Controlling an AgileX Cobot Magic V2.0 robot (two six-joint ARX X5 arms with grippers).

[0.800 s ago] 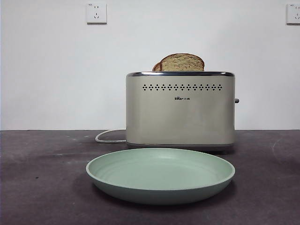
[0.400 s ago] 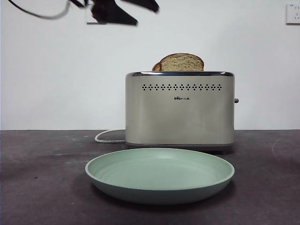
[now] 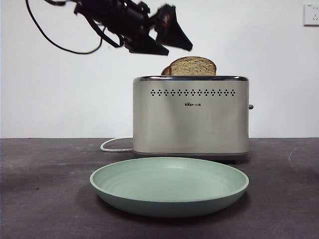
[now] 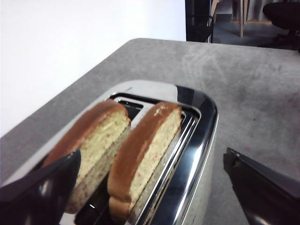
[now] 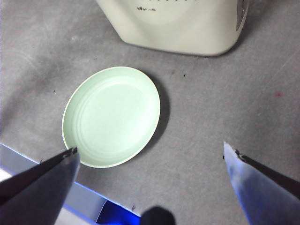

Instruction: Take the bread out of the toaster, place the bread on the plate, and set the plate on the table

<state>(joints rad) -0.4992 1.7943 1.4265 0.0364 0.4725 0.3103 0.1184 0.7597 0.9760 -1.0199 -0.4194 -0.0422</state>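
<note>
**Front view: left gripper arrives above the toaster**

Nearest lies the round, smooth mint-green plate point(image 3: 169, 186), empty, on the matte grey table point(image 3: 40, 199). Behind it stands the boxy cream metal toaster point(image 3: 191, 115) with a chrome rim. The bread point(image 3: 193, 66), speckled with a dark crust, stands in both its slots. The left gripper point(image 3: 167, 41), jaws wide, has come lower and nearer. The right gripper point(image 5: 150, 154), jaws wide, waits off to the side, out of the front view.
</note>
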